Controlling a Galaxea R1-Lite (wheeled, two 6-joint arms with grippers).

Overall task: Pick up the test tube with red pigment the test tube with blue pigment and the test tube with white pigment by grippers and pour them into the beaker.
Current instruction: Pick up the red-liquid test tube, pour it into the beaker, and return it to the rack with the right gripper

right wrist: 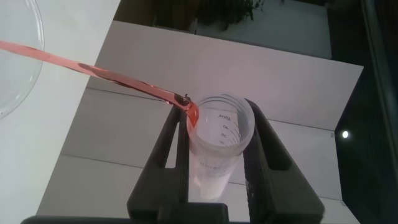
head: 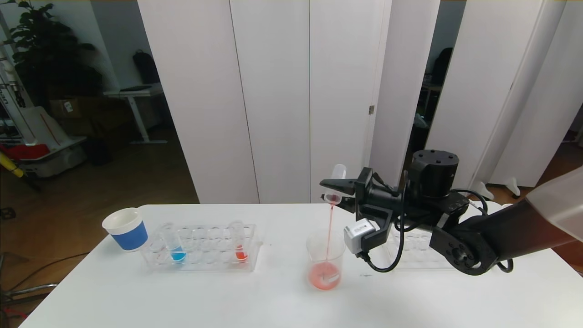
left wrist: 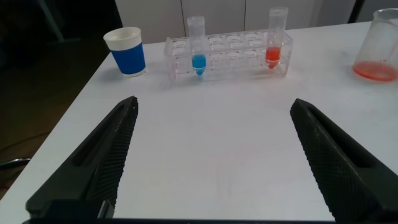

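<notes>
A clear beaker [head: 324, 262] stands on the white counter [head: 227, 296], a shallow pool of red at its bottom. Above it, the right end effector [head: 336, 191] clamps a tipped test tube [head: 336, 182], pouring a thin red stream [head: 329, 232] down. Its wrist view alone shows graduation print inside the tube's mouth (too small to read). The left end effector [left wrist: 211, 162], jaws spread wide, appears only in its own wrist view. Farther left, a rack [head: 202, 248] holds the blue tube [head: 175, 246] and an orange-red tube [head: 239, 246], beside a blue-and-white paper cup [head: 126, 229].
</notes>
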